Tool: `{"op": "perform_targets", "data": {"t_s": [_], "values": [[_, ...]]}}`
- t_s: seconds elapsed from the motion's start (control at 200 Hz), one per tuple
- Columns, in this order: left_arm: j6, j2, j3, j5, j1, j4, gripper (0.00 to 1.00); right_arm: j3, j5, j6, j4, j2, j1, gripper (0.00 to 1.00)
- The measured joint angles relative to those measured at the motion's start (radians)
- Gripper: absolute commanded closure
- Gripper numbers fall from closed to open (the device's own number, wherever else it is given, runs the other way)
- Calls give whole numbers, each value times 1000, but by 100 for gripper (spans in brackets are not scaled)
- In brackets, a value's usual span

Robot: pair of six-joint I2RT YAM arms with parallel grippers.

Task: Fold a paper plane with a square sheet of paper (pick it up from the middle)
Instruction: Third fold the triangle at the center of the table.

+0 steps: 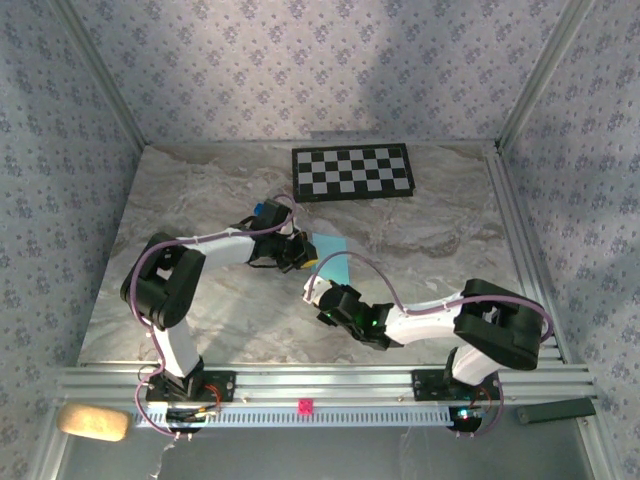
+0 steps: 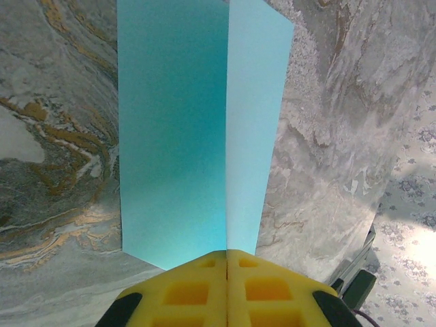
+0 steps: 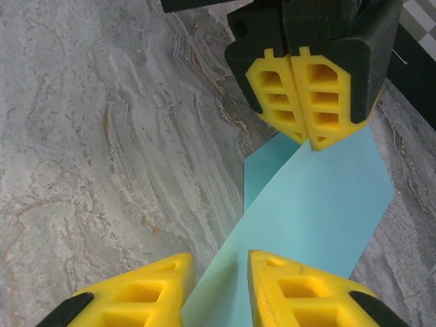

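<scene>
In the overhead view you see the sheet (image 1: 335, 260) as a small light-blue patch near the middle of the surface (image 1: 200, 200), partly covered by both hands; its crease cannot be read there. Consult the left wrist view for the fold: the sheet runs away from the left hand (image 2: 227, 257) in two long panels that meet at a straight crease, the left panel darker and the right one paler. In that view the two yellow pads (image 2: 184, 293) are pressed together with no gap, clamped on the near end of the sheet. The right wrist view shows the opposite end. The right hand (image 3: 221, 262) has its jaws parted, and the sheet passes through the gap between them; you cannot tell whether the pads touch it. At the top of that view the left hand is closed on the far end of the sheet. The left arm (image 1: 165, 285) has its elbow at the left, and its forearm reaches rightward to the sheet. The right arm (image 1: 495, 325) has its elbow at the right and its forearm reaching leftward, with the hand just on the near side of the sheet. The two hands face one another, close together. A checkerboard (image 1: 352, 172) lies flat at the far edge, well apart from the sheet.
</scene>
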Motion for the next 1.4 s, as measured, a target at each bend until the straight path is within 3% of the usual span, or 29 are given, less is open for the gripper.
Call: {"op": "perform_targets", "data": {"t_s": [0.6,0.815,0.965,1.099,1.239,1.399], "values": [[0,-3,0,-22,0,0,91,-2,-21,63,-14,-24,-35,99],[-3,-4,0,-37,0,-7,61,-2,-76,84,-27,-36,-60,100],[12,-38,1,-100,0,-64,54,-1,-198,129,-51,-53,-103,100],[28,-108,3,-189,1,-139,53,13,-401,222,-91,-66,-193,100],[50,-156,17,-244,6,-186,54,50,-631,336,-119,-66,-313,100],[90,-153,69,-242,9,-213,62,94,-834,435,-134,-41,-382,100]]}}
